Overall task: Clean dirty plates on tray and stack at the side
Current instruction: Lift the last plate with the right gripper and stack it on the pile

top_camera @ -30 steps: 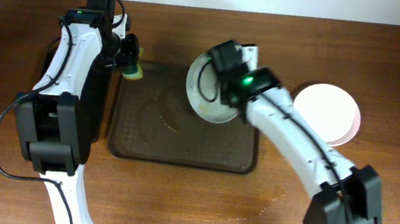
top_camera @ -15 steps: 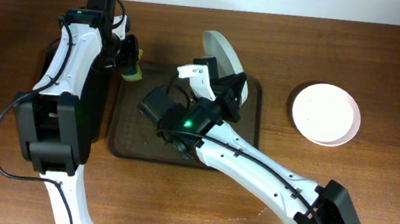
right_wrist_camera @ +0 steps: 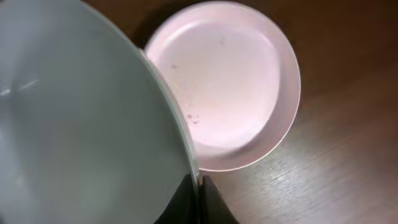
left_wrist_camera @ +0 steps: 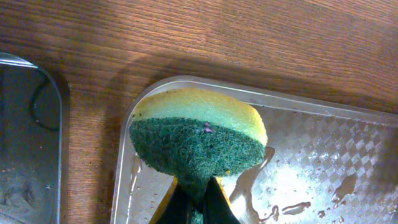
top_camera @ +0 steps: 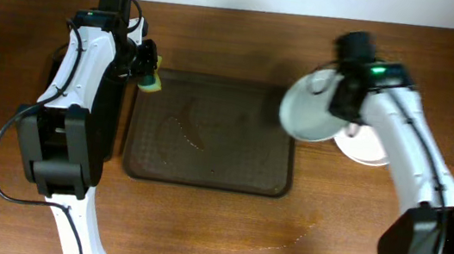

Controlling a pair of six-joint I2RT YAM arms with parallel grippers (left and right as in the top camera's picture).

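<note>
My right gripper (top_camera: 340, 102) is shut on the rim of a pale grey-green plate (top_camera: 307, 112) and holds it tilted in the air over the right edge of the dark brown tray (top_camera: 206, 155). In the right wrist view the held plate (right_wrist_camera: 81, 124) fills the left, with the fingers (right_wrist_camera: 199, 190) pinching its edge. A white plate (right_wrist_camera: 230, 93) lies flat on the table just beyond it, and in the overhead view this plate (top_camera: 361, 150) is mostly hidden by my arm. My left gripper (top_camera: 145, 69) is shut on a yellow-and-green sponge (left_wrist_camera: 199, 137) over the tray's far left corner (left_wrist_camera: 311, 162). No plates lie on the tray.
A narrow black tray (top_camera: 114, 126) lies left of the brown tray, under my left arm, and it also shows in the left wrist view (left_wrist_camera: 25, 143). Water droplets sit on the brown tray's surface. Bare wooden table surrounds both trays.
My right arm has swung the held plate from over the tray to the right, beside the plate on the table. The left arm and sponge have not moved.
</note>
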